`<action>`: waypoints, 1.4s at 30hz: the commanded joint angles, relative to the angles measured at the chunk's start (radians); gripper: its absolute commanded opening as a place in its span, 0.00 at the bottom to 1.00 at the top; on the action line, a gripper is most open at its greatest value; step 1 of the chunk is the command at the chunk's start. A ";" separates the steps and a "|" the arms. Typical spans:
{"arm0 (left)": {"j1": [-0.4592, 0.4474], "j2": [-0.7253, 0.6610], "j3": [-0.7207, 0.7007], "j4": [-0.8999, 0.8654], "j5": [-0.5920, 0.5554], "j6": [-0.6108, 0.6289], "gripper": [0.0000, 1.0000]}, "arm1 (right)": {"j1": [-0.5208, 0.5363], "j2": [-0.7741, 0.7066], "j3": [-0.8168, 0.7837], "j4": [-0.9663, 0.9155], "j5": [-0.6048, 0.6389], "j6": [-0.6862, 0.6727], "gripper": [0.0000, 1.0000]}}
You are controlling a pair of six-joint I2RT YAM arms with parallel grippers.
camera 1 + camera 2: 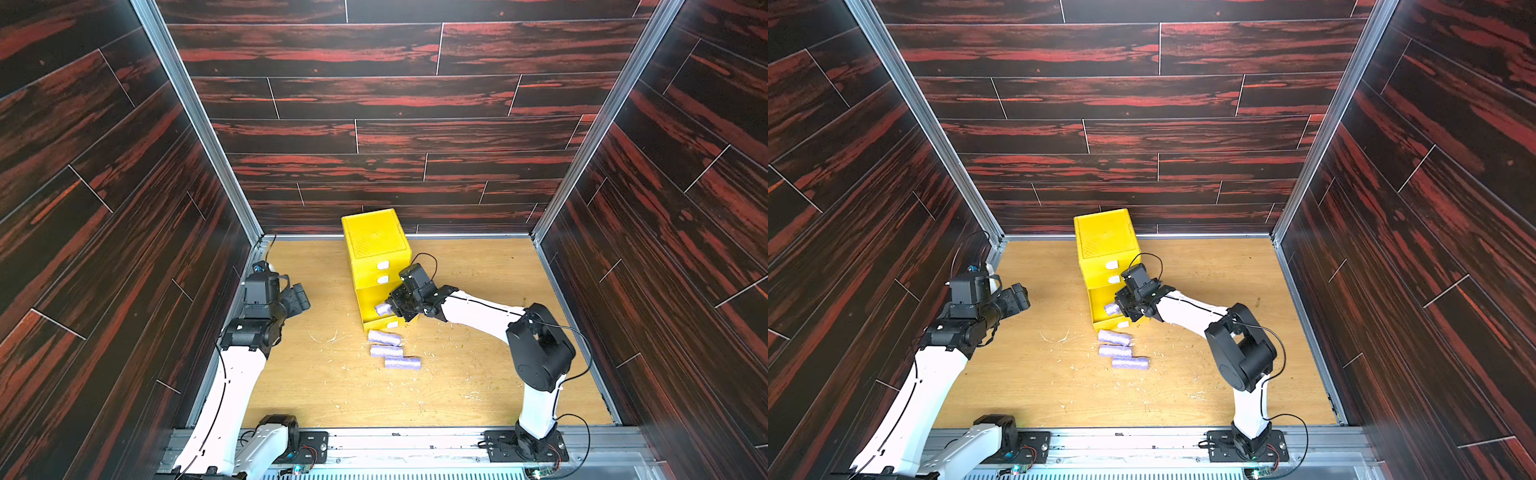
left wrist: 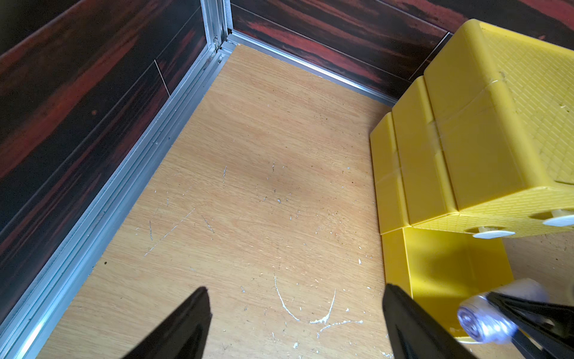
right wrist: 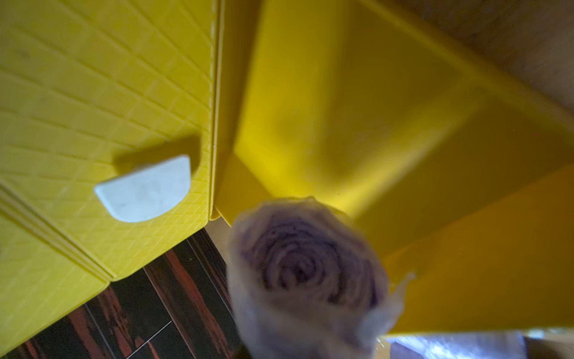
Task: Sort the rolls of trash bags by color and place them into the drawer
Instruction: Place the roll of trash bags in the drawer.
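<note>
Crinkly purple roll (image 1: pixel 382 308), a short cylinder with its spiral end facing the right wrist view, is pinched in the right claw (image 1: pixel 390 309) and hangs over the pulled-out bottom drawer (image 1: pixel 369 297) of the yellow chest (image 1: pixel 374 241). The drawer's yellow floor shows beneath it. Top two drawers (image 1: pixel 366 268) shut, contents hidden. Three more purple rolls (image 1: pixel 386 351) lie side by side on the table (image 1: pixel 478 374) at 6 o'clock from the chest, just beside the drawer front. Left claw (image 1: pixel 302 297) spread wide at 9 o'clock, well apart from the chest.
</note>
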 commanded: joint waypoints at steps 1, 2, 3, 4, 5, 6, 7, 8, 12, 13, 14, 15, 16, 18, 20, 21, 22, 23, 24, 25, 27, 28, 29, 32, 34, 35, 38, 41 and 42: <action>0.004 -0.028 -0.010 0.003 -0.015 0.016 0.91 | 0.013 0.036 0.051 0.071 -0.003 0.084 0.01; 0.004 -0.028 -0.010 0.003 -0.013 0.016 0.91 | 0.013 0.046 0.053 0.082 -0.005 0.107 0.01; 0.004 -0.028 -0.011 0.003 -0.014 0.016 0.91 | 0.013 0.058 0.054 0.093 -0.009 0.121 0.02; 0.004 -0.027 -0.010 0.003 -0.013 0.016 0.91 | 0.013 0.069 0.059 0.099 -0.012 0.138 0.03; 0.004 -0.027 -0.010 0.003 -0.011 0.016 0.91 | 0.013 0.080 0.062 0.105 -0.014 0.148 0.03; 0.003 -0.028 -0.010 0.003 -0.012 0.016 0.91 | 0.013 0.092 0.070 0.109 -0.019 0.161 0.04; 0.004 -0.029 -0.010 0.003 -0.012 0.016 0.90 | 0.013 0.105 0.079 0.107 -0.023 0.170 0.04; 0.004 -0.029 -0.011 0.003 -0.014 0.016 0.90 | 0.013 0.115 0.087 0.104 -0.025 0.178 0.05; 0.004 -0.031 -0.011 0.002 -0.014 0.017 0.91 | 0.013 0.163 0.138 0.077 -0.031 0.188 0.07; 0.003 -0.031 -0.010 0.002 -0.014 0.018 0.91 | 0.013 0.175 0.149 0.071 -0.030 0.192 0.08; 0.004 -0.031 -0.010 0.001 -0.014 0.018 0.91 | 0.012 0.183 0.157 0.070 -0.031 0.191 0.09; 0.003 -0.032 -0.009 0.002 -0.014 0.019 0.91 | 0.010 0.195 0.170 0.069 -0.032 0.192 0.09; 0.003 -0.032 -0.009 0.001 -0.015 0.019 0.91 | 0.009 0.206 0.184 0.063 -0.034 0.190 0.10; 0.003 -0.032 -0.010 0.002 -0.016 0.019 0.91 | 0.008 0.226 0.211 0.041 -0.030 0.187 0.10; 0.004 -0.032 -0.009 0.002 -0.016 0.019 0.91 | 0.002 0.240 0.228 0.030 -0.028 0.186 0.10; 0.004 -0.034 -0.009 0.001 -0.016 0.019 0.91 | 0.000 0.248 0.238 0.021 -0.028 0.183 0.10; 0.004 -0.034 -0.010 0.001 -0.016 0.020 0.91 | 0.000 0.253 0.246 0.015 -0.028 0.181 0.11; 0.005 -0.034 -0.011 0.000 -0.015 0.020 0.91 | -0.004 0.257 0.254 0.000 -0.026 0.178 0.11; 0.004 -0.034 -0.009 0.000 -0.017 0.020 0.91 | -0.005 0.260 0.260 -0.007 -0.023 0.176 0.12; 0.004 -0.034 -0.008 0.000 -0.016 0.022 0.91 | -0.005 0.261 0.262 -0.008 -0.021 0.171 0.12; 0.005 -0.034 -0.008 0.000 -0.015 0.022 0.91 | -0.007 0.261 0.271 -0.027 -0.005 0.163 0.13; 0.004 -0.034 -0.009 0.000 -0.013 0.022 0.91 | -0.007 0.261 0.277 -0.036 0.003 0.159 0.14; 0.004 -0.034 -0.008 0.000 -0.014 0.022 0.91 | -0.007 0.261 0.280 -0.039 0.010 0.153 0.15; 0.003 -0.034 -0.009 0.000 -0.013 0.022 0.91 | -0.008 0.265 0.294 -0.057 0.027 0.145 0.16; 0.003 -0.034 -0.009 0.000 -0.016 0.021 0.91 | -0.010 0.270 0.299 -0.054 0.037 0.141 0.17; 0.004 -0.034 -0.008 0.000 -0.015 0.022 0.91 | -0.010 0.274 0.305 -0.058 0.041 0.141 0.17; 0.004 -0.033 -0.008 0.000 -0.016 0.023 0.91 | -0.010 0.292 0.333 -0.076 0.051 0.132 0.18; 0.004 -0.034 -0.007 -0.002 -0.016 0.025 0.91 | -0.010 0.306 0.357 -0.085 0.060 0.121 0.19; 0.005 -0.035 -0.008 -0.002 -0.014 0.025 0.91 | -0.010 0.307 0.357 -0.072 0.065 0.111 0.18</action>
